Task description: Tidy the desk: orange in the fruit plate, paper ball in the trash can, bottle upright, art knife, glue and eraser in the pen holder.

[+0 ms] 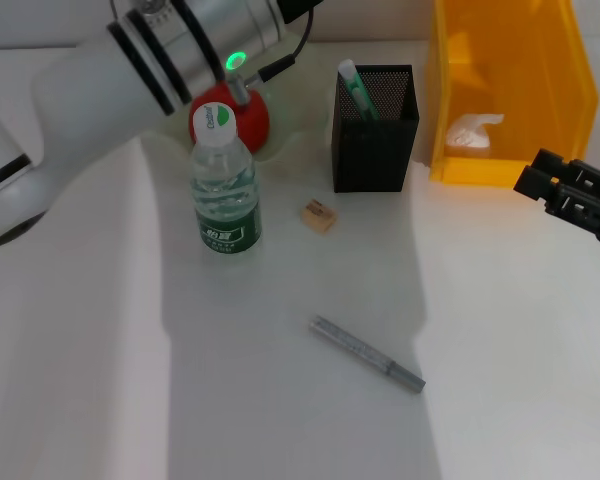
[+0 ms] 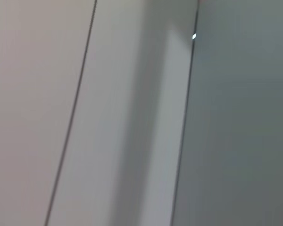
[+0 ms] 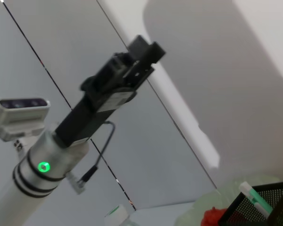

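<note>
The tiny tan-beige rectangular eraser (image 1: 318, 215) lay just in front of the tall black metal-mesh pen holder (image 1: 374, 130), left of it. The right gripper (image 1: 536, 183), fingers' state unclear, hovered nearer; the left gripper (image 3: 142, 50) was raised, partly open.

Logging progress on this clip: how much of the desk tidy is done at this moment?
Done: orange in the fruit plate, paper ball in the trash can, bottle upright, glue in the pen holder. Nothing in hand: left gripper raised, right gripper beside the can. Left: eraser and art knife on the desk.
</note>
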You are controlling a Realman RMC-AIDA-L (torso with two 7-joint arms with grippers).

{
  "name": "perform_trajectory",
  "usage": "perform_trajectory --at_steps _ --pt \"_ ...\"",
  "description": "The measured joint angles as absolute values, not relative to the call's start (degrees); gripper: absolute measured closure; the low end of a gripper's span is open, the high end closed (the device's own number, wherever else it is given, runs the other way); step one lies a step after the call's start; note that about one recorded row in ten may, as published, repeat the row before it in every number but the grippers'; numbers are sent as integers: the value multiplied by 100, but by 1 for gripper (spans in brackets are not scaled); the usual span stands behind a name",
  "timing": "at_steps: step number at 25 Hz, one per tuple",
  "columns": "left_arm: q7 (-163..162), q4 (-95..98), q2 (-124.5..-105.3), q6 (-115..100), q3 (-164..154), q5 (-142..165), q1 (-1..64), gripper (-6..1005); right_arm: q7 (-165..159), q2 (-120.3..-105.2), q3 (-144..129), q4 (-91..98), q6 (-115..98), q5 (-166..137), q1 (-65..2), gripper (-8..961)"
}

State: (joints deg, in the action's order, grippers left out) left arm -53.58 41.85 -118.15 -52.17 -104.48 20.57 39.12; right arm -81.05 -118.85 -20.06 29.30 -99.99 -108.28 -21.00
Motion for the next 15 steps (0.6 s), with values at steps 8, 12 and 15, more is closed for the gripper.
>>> perform_trajectory --at_steps 8,12,15 --pt "-7529 4814 -11570 -7731 -8595 5340 2897 419 -8304 -11664 -1789 3253 -10353 -10474 -1928 218" --pt "-7806 4785 -11537 -8829 -7752 6283 2614 339 -8834 -11564 -1670 4038 -10726 -10412 -1912 218" --pt "-7884 4761 -11467 -9642 -7195 7094 2378 190 -9467 -11541 -1696 4882 -10890 -10412 -1994 218"
